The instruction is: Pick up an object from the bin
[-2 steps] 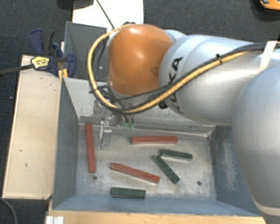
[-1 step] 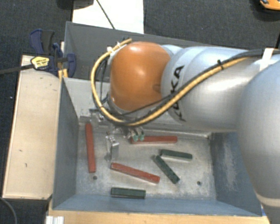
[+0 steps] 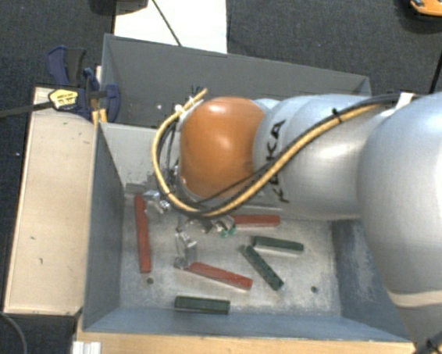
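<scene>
Claw (image 3: 185,249) hung low in the bin (image 3: 294,82), its spread impossible to tell under the wrist, with a flat red bar (image 3: 218,275) just at its 5 o'clock; closing off the bar's end could've nudged it toward the green bar (image 3: 202,305) at 6 o'clock instead of gripping.

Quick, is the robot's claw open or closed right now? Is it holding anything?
Gripper: open, closed or holding something cannot be told; it is right by the left end of a red bar.
</scene>
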Controlling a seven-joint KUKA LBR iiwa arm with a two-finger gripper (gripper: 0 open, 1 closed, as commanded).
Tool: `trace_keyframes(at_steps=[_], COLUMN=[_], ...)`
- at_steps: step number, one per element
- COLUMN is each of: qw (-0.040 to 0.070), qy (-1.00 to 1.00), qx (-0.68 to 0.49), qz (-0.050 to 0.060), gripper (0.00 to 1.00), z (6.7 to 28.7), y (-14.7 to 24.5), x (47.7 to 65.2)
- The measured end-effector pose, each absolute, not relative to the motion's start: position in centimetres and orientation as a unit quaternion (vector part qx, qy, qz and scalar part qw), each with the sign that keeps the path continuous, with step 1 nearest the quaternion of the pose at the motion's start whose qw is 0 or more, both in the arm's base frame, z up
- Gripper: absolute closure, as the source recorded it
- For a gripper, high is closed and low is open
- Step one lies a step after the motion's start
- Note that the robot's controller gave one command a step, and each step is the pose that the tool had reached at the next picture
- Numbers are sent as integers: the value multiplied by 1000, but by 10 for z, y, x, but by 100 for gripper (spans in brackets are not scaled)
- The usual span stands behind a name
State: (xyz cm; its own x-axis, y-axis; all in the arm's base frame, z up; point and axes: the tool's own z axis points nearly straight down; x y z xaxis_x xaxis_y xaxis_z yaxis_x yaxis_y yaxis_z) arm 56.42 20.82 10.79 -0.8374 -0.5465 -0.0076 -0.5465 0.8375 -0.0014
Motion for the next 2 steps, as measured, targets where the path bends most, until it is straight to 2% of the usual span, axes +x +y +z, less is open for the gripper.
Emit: trace_keyframes(at_steps=[1, 2], qw=[-1, 0], qy=[973, 951], qx=[-232, -309], qz=[1, 0], gripper=[0, 100], z=[79, 74], y=[154, 149], x=[539, 507])
